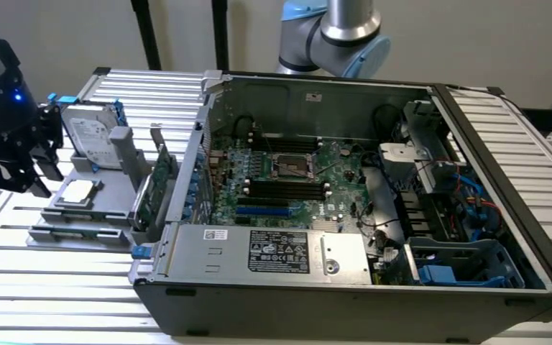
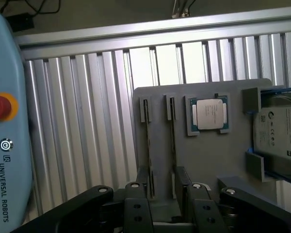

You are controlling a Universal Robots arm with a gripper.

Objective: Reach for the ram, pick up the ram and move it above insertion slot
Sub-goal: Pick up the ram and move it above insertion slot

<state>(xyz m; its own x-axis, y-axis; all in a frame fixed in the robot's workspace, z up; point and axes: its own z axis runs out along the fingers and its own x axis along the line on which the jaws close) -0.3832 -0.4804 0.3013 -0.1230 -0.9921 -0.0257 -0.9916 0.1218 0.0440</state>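
Here, your open jaws hover beside the ram (image 2: 172, 138), a thin stick standing on edge in the grey holder (image 2: 203, 160) on the counter (image 2: 87, 121). It is probably light, stiff and fragile, so pinch its flat faces mid-length.

The gripper (image 2: 161, 187) is hovering above one end of the grey fixture (image 2: 208, 160), its black fingers (image 2: 137, 191) standing apart and pointing down toward it, while an arm (image 1: 341, 29) is rising behind the computer case, its silver and blue joint bending
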